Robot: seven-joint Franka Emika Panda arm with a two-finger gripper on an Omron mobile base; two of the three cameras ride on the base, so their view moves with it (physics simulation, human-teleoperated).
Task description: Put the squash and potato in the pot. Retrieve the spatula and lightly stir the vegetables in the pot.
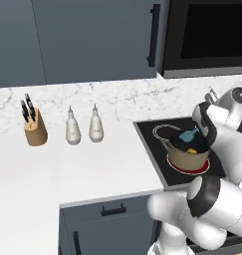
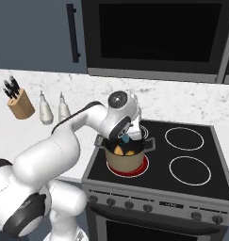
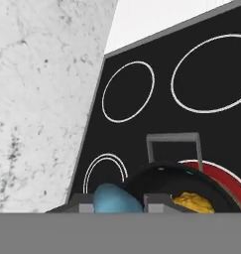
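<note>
Over the pot [image 2: 126, 159], hand [image 3: 119, 202] shut, seemingly gripping the spatula [image 3: 115, 199]; too hard a stir could flick squash [image 3: 193, 203] out.

Both base views look forward and down, sharing the pot [image 1: 188, 155] on the stove [image 2: 200, 176]. The hand view sits very near, probably just above its rim.

Wooden knife block [image 1: 35, 128] at nine o'clock on the white counter [image 1: 67, 169], two white bottles [image 1: 84, 127] just beside it toward three. Black cooktop [image 2: 191, 160] at four o'clock, dark microwave [image 2: 158, 35] at one above.
</note>
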